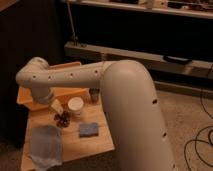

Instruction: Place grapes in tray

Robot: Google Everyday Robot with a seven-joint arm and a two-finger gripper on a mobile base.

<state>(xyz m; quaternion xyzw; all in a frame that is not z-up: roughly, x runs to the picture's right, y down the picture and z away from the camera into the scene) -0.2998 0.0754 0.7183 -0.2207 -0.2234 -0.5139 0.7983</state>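
While the grapes (pixel 62 118) sit on the wooden desk (pixel 95 146), the step in hand reads as a retreat from them, not the carry. The bunch lies just beside the white cup (pixel 76 106), on its left, and just in front of the yellow-orange tray (pixel 67 93), outside its wall. The arm (pixel 75 75) stretches across the tray to the left, bends, then drops toward the desk. The end effector (pixel 56 107) hangs well above and left of the grapes, near the tray's front wall. Open or shut: cannot tell, the wrist hides it. No sign it has hold of anything; the bunch looks to be resting on the desk. A blue-grey cloth (pixel 46 144) lies at the front-left of the desk, and a small blue pad (pixel 89 130) is to the right of it. Both are apart from the grapes.

Judgement: placing not started. The next move calls for a drop onto the bunch, a gentle close since the berries are soft and lumpy, and a lift high enough to clear the tray rim. After that comes a short move back over the tray and a release. Risk: nudging the cup, which stands very close.
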